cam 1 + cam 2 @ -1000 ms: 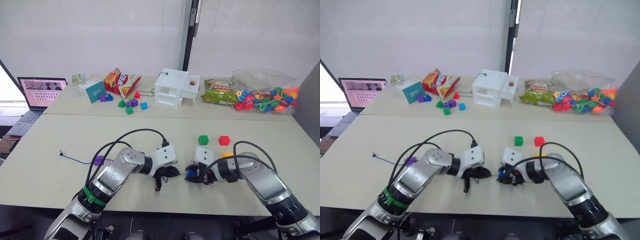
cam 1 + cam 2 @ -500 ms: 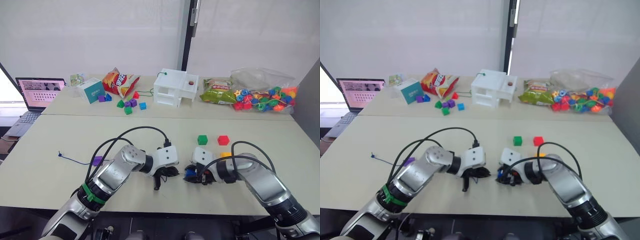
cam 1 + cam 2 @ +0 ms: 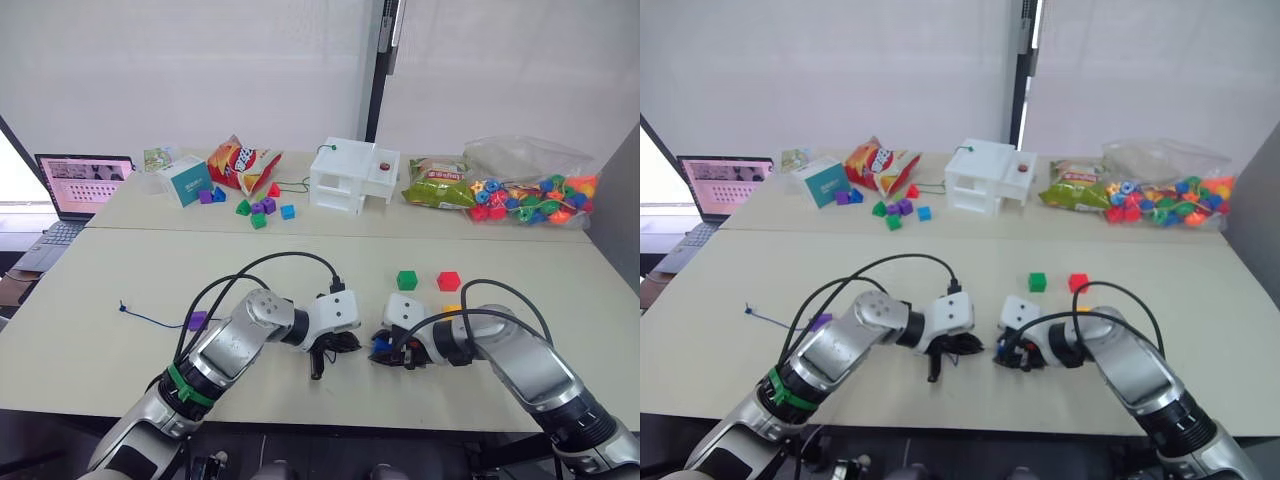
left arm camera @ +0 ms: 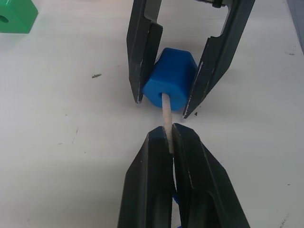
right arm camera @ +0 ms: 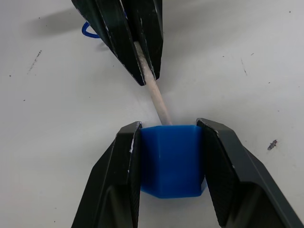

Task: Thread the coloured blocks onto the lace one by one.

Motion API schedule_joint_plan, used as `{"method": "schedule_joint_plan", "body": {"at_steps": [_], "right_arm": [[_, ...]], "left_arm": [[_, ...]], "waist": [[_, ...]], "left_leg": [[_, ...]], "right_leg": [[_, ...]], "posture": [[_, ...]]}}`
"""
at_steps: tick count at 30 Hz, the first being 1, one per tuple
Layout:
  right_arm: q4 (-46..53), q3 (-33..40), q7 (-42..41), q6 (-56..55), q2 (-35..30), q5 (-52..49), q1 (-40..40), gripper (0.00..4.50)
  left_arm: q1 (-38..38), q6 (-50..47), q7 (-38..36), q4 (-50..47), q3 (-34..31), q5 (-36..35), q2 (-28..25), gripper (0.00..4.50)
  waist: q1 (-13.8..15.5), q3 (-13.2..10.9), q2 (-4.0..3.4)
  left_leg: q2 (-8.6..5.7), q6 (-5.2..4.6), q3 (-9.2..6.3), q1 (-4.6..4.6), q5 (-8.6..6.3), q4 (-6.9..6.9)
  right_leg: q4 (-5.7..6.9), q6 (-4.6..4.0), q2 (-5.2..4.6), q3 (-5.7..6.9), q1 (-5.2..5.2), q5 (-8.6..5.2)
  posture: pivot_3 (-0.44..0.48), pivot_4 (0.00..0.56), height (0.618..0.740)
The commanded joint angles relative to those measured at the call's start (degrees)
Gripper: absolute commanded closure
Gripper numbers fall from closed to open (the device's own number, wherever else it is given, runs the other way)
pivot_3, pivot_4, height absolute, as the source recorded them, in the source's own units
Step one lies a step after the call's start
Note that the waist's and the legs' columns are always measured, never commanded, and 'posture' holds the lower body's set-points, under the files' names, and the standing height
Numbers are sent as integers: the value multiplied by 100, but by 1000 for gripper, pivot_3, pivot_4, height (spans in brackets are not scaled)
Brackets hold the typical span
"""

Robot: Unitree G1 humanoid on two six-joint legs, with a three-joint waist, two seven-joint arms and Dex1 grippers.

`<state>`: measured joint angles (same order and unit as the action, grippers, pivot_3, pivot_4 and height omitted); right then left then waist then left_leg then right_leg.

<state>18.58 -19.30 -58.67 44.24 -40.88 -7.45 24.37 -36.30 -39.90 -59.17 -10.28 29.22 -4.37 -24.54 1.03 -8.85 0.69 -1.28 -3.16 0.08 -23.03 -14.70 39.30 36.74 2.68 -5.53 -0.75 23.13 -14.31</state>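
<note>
My right gripper (image 5: 168,126) is shut on the blue block (image 5: 171,159), holding it low over the table. My left gripper (image 4: 167,130) is shut on the lace's pale stiff tip (image 4: 166,111), whose end sits in the hole of the blue block (image 4: 173,80). Both grippers meet near the table's front middle, left gripper (image 3: 345,343) beside right gripper (image 3: 380,350). The dark blue lace (image 3: 155,319) trails left to its knotted end, with the purple block (image 3: 196,321) on it. The green block (image 3: 406,280), red block (image 3: 448,281) and yellow block (image 3: 452,310) lie just beyond my right gripper.
On the far table stand a white box (image 3: 353,175), a chip bag (image 3: 242,163), mixed small blocks (image 3: 258,210), a teal box (image 3: 187,180), a green snack bag (image 3: 435,183) and a clear bag of beads (image 3: 530,195). A laptop (image 3: 82,185) sits far left.
</note>
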Motion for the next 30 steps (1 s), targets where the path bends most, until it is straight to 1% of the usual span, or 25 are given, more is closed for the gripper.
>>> {"method": "schedule_joint_plan", "body": {"at_steps": [1,6,10,18,20,30], "right_arm": [[111,-320,-24,12,87,-27,-35,3181],[243,-426,-81,-69,-39,50,-19,3181],[493,-538,88,382,-92,228,151,3181],[1066,-592,64,1176,-310,68,314,3181],[1165,-569,82,1329,-280,-19,321,3181],[955,-486,253,1023,-45,-61,131,3181]], "left_arm": [[-142,456,-219,-288,69,-277,257,4500],[-77,599,-246,-133,53,-251,248,4500],[63,727,-193,-11,-10,-251,281,4500],[226,610,-197,-67,-177,-403,400,4500],[245,611,-228,-54,-172,-426,431,4500],[322,795,-332,157,-96,-469,614,4500]], "waist": [[0,0,0],[2,0,0],[3,0,0],[1,0,0],[-9,0,0],[-23,0,0]], "left_leg": [[0,0,0,0,0,0],[0,0,0,-1,0,0],[0,0,0,-2,0,0],[0,0,-4,-17,0,1],[0,0,-4,-17,0,1],[1,0,-4,-13,0,1]], "right_leg": [[0,0,0,0,0,0],[-1,0,0,0,0,0],[-1,0,0,1,2,0],[-3,0,-3,5,12,0],[-3,0,-2,4,13,0],[-2,0,-1,4,8,0]], "posture": [[0,150,740],[0,150,740],[0,150,740],[0,150,740],[0,150,740],[0,150,740]]}}
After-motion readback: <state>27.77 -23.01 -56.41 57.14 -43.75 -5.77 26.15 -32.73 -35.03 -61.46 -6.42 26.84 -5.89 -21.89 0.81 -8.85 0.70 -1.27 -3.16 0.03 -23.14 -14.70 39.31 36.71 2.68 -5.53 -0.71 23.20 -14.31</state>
